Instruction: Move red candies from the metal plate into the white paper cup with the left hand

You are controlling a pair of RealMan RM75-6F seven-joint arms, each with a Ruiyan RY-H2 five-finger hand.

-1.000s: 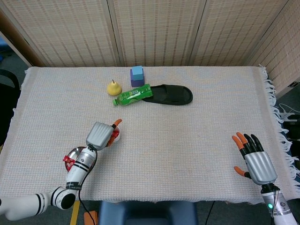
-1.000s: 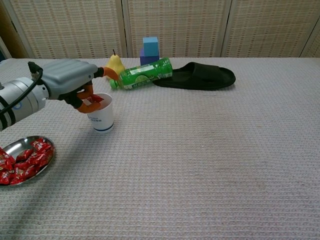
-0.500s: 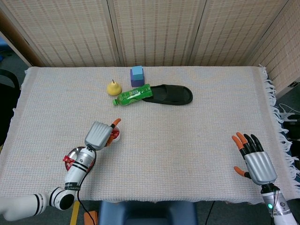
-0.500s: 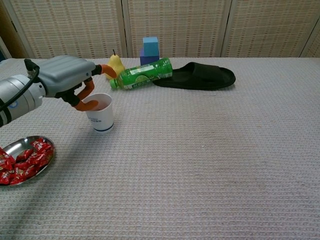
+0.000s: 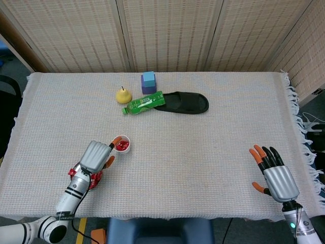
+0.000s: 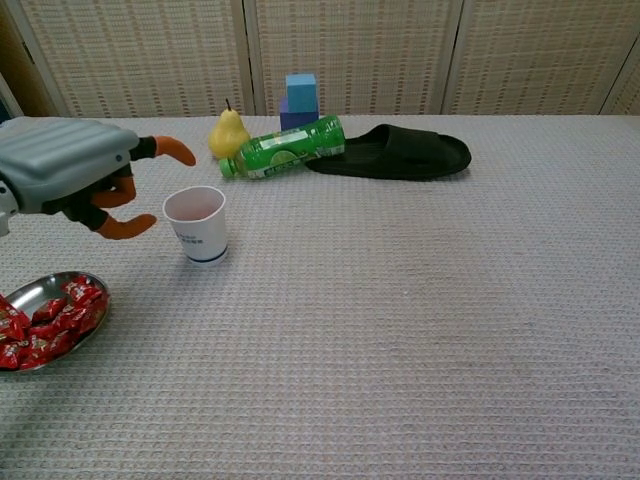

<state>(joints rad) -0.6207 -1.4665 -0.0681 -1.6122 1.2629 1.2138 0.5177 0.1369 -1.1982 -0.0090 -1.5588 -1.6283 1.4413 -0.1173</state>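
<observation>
Red candies [image 6: 45, 322] lie heaped in the metal plate [image 6: 22, 292] at the near-left edge of the bench [image 5: 203, 147], and they sit almost straight below the left hand [image 6: 75, 178], a shade toward 7 o'clock from it in the chest view. That hand hangs empty above the plate, fingers spread and loosely curled, nothing between them. The cup [image 6: 197, 224] stands upright at about 2 o'clock from the plate, just beside the hand's fingertips and apart from them; in the head view some red already shows inside it. So the next pick is a short drop downward, then a carry toward 2 o'clock. The right hand [image 5: 274, 175] rests open at the far right of the bench, well apart from both plate and cup.
</observation>
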